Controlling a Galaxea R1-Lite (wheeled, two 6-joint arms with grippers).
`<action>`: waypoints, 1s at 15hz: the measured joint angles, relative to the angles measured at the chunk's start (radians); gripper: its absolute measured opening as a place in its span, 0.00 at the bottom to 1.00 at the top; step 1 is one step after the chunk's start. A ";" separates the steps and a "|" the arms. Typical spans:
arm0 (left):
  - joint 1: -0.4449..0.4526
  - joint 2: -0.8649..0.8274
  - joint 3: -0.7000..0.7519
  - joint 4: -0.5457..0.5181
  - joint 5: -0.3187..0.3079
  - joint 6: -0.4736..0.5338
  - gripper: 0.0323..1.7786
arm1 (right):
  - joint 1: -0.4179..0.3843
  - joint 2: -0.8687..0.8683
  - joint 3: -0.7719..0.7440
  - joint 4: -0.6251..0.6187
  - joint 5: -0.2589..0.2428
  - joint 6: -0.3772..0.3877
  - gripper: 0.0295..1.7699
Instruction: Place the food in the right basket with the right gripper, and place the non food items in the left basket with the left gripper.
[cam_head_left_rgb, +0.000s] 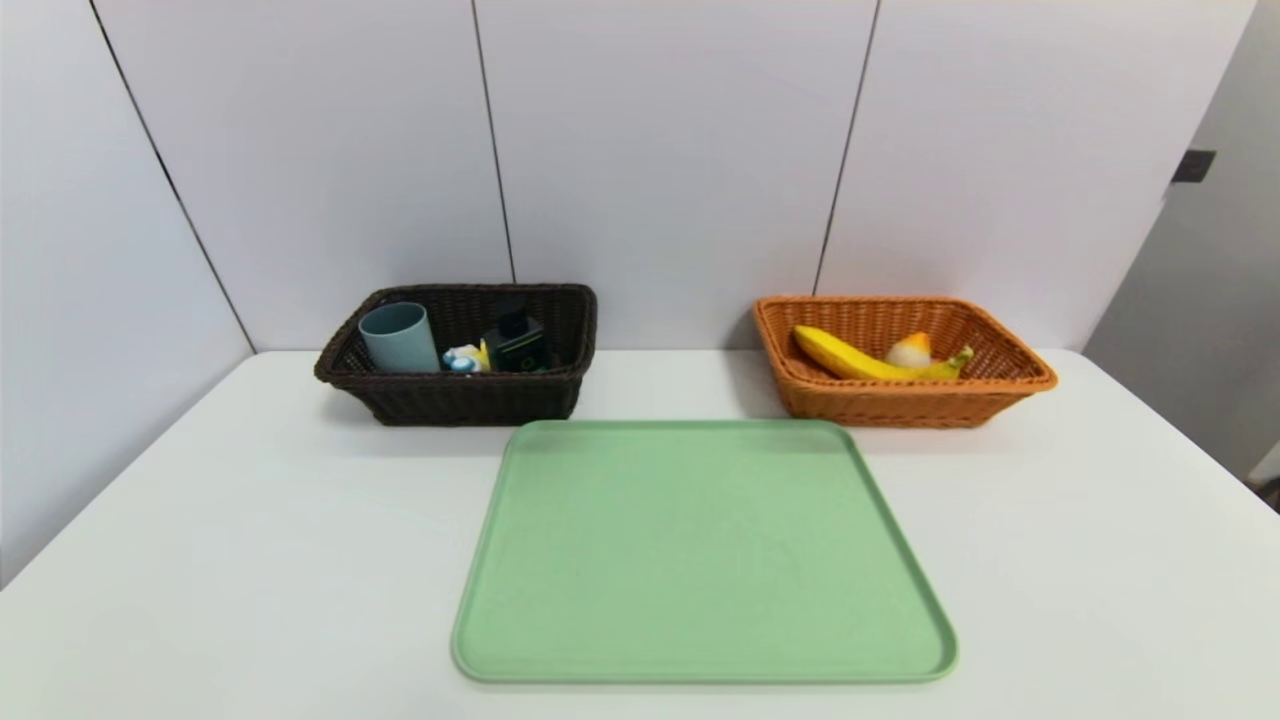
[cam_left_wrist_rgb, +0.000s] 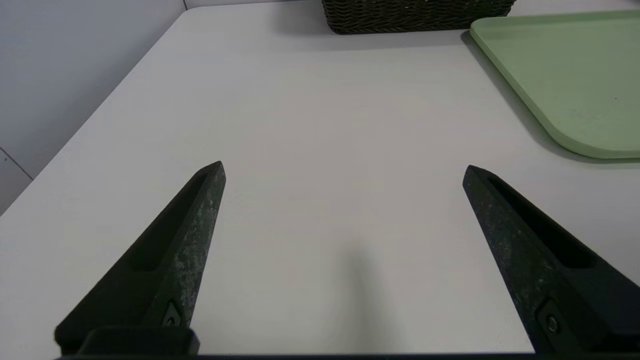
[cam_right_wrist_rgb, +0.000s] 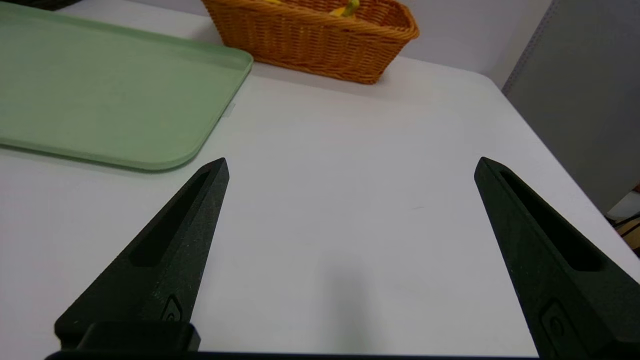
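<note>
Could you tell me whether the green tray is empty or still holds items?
Empty: the green tray shows only bare surface in the head view.

A: Quick check, what's on ur table (cam_head_left_rgb: 250, 520) besides the sorting stuff?

B: U've got a white tabletop w/ a pale green tray (cam_head_left_rgb: 700, 550) lying flat at center, rounded corners, low raised rim.

A: Behind it?

B: At 12 o'clock u see a wall of white panels (cam_head_left_rgb: 660, 150) w/ thin dark seams. At 2 o'clock there's a grey panel (cam_head_left_rgb: 1210, 300) w/ a small dark square fitting (cam_head_left_rgb: 1193, 166) near its top.
</note>
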 joint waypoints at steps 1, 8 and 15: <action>0.000 0.000 0.000 0.000 0.001 0.000 0.95 | 0.000 0.000 0.000 0.021 0.003 0.004 0.96; 0.000 0.000 0.001 -0.002 0.004 -0.009 0.95 | 0.000 0.000 0.000 0.020 -0.002 0.078 0.96; 0.000 0.000 0.002 -0.002 0.006 -0.016 0.95 | 0.000 0.000 0.001 0.020 -0.009 0.071 0.96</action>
